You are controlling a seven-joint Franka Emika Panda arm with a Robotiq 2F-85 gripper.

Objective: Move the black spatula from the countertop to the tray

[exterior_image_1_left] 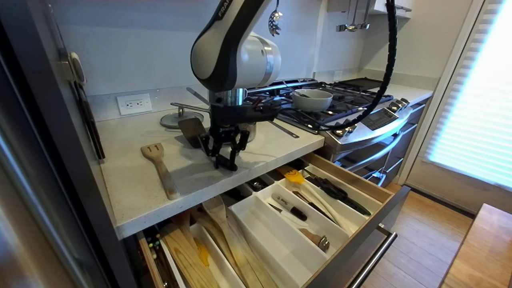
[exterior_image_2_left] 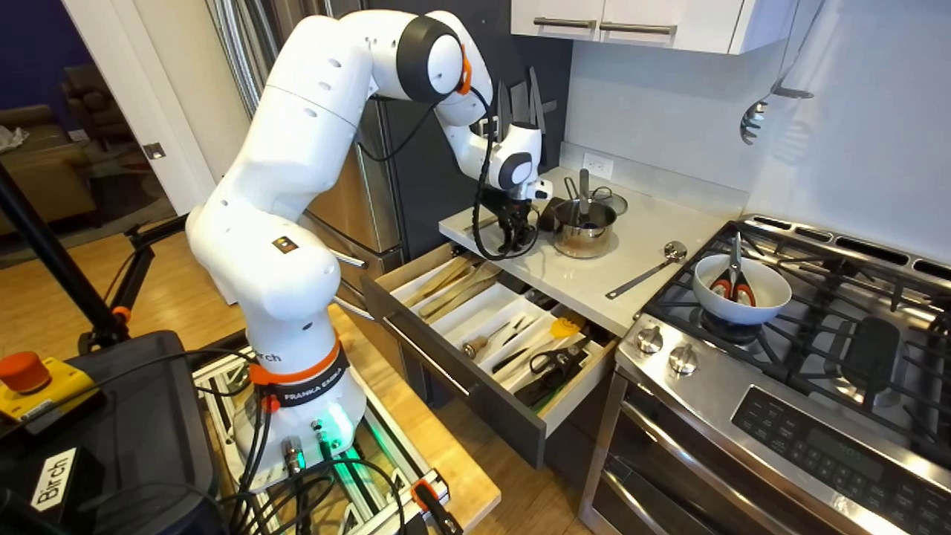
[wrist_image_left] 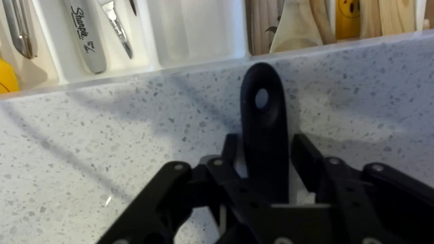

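Observation:
The black spatula lies on the pale countertop [exterior_image_1_left: 124, 180]. Its wide head [exterior_image_1_left: 192, 132] shows behind my gripper in an exterior view, and its straight handle [wrist_image_left: 264, 135] points toward the drawer in the wrist view. My gripper [wrist_image_left: 264, 149] is low over the counter, its fingers on both sides of the handle. Narrow gaps show between each finger and the handle, so it is open around it. The gripper also shows in both exterior views [exterior_image_1_left: 226, 154] [exterior_image_2_left: 513, 241]. The white tray [exterior_image_1_left: 272, 236] [exterior_image_2_left: 475, 319] [wrist_image_left: 200, 30] is in the open drawer, just below the counter's front edge.
A wooden slotted spatula [exterior_image_1_left: 160, 168] lies beside the gripper. A steel pot [exterior_image_2_left: 583, 234] with utensils and a glass lid [exterior_image_1_left: 182, 118] stand behind. A metal ladle [exterior_image_2_left: 650, 271] lies near the stove. The tray holds a marker [exterior_image_1_left: 290, 206], a yellow-headed tool [exterior_image_1_left: 292, 175] and scissors [exterior_image_2_left: 553, 364].

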